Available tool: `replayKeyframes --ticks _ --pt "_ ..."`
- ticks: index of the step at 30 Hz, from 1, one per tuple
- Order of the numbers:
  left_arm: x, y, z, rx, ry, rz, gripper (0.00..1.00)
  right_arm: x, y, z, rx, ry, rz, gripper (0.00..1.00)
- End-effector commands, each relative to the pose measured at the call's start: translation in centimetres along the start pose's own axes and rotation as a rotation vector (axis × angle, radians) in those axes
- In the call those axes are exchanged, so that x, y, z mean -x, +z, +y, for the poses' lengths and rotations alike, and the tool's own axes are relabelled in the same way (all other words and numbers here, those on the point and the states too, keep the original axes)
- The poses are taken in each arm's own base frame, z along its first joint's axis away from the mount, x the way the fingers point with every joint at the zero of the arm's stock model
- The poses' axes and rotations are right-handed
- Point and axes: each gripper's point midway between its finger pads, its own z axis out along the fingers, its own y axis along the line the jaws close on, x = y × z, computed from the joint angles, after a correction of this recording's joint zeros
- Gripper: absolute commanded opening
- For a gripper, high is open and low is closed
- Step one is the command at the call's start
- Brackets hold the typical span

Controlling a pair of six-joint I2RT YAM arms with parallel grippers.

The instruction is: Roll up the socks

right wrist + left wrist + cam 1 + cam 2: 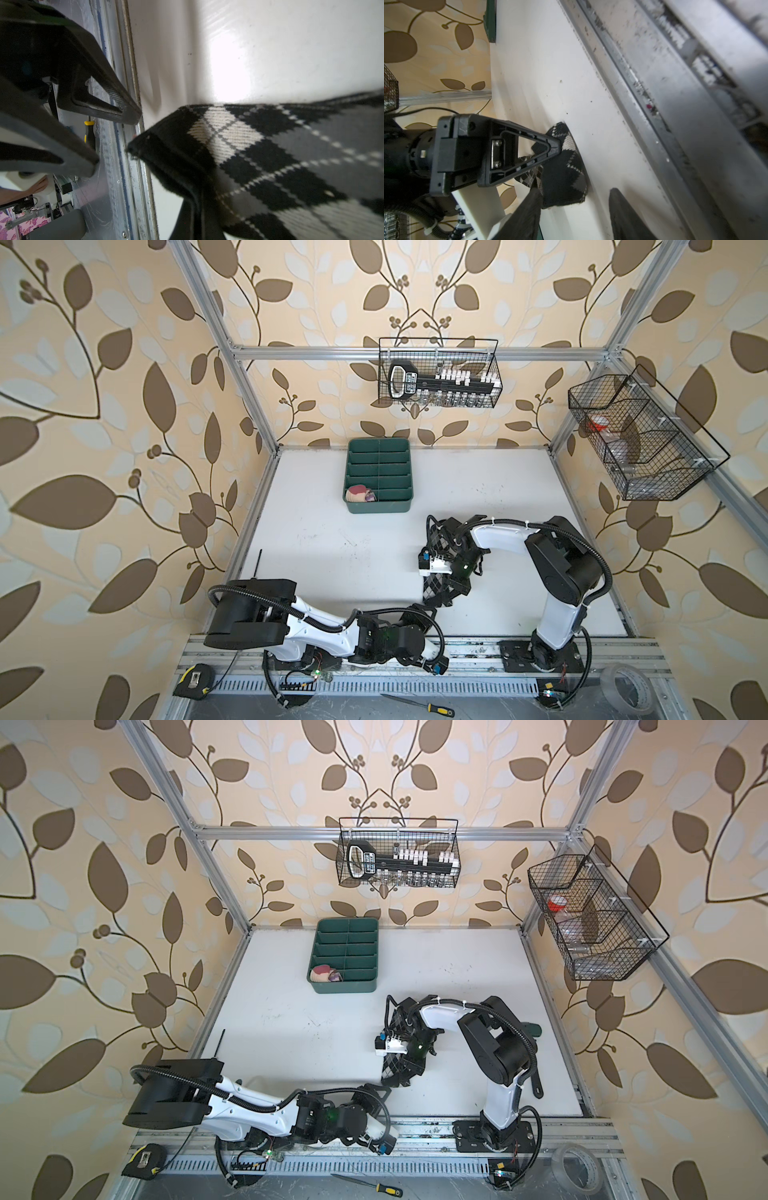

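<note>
The argyle sock (pixel 432 587) lies on the table, held by my right gripper (pixel 446 599), which is shut on its black edge near the table's front. Its diamond pattern fills the right wrist view (pixel 270 149), where the fingers (pixel 197 207) pinch the fabric. My left gripper (pixel 430 608) sits just in front of it, jaws apart. In the left wrist view the sock's black end (pixel 562 176) rests on the table by one finger, reaching in between the left gripper's open fingers. The beige sock (pixel 360 493) lies bundled in the green tray's (pixel 379 510) front left compartment.
Wire baskets hang on the back wall (pixel 438 373) and the right frame (pixel 640 439). A tape measure (pixel 193 680), a screwdriver (pixel 419 704) and a tape roll (pixel 627 686) lie on the metal rail in front of the white table (pixel 332 556).
</note>
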Motion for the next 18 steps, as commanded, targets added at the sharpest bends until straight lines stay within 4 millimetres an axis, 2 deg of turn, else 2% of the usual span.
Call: replayKeyframes --ticks 1,4,5,11,15,18 --pt "-0.3 0.7 1.5 0.024 -0.05 -0.009 0.54 0.5 -0.2 0.1 0.018 -0.005 -0.014 0.0" --pt "-1.0 1.1 1.8 0.023 -0.068 0.006 0.53 0.5 -0.1 -0.1 0.011 0.003 -0.009 0.0" --pt "-1.2 1.6 1.1 0.003 -0.057 0.019 0.53 0.5 -0.1 -0.1 0.012 0.004 -0.01 0.0" --pt "-0.7 2.1 0.9 0.012 -0.062 0.018 0.53 0.6 0.0 -0.3 0.012 0.015 -0.009 0.0" --pt "0.0 2.5 0.9 0.025 -0.058 0.006 0.65 0.6 -0.1 -0.3 0.013 0.018 -0.009 0.0" --pt "0.5 2.9 1.1 0.053 -0.051 0.006 0.68 0.6 -0.1 -0.4 0.009 0.018 -0.011 0.0"
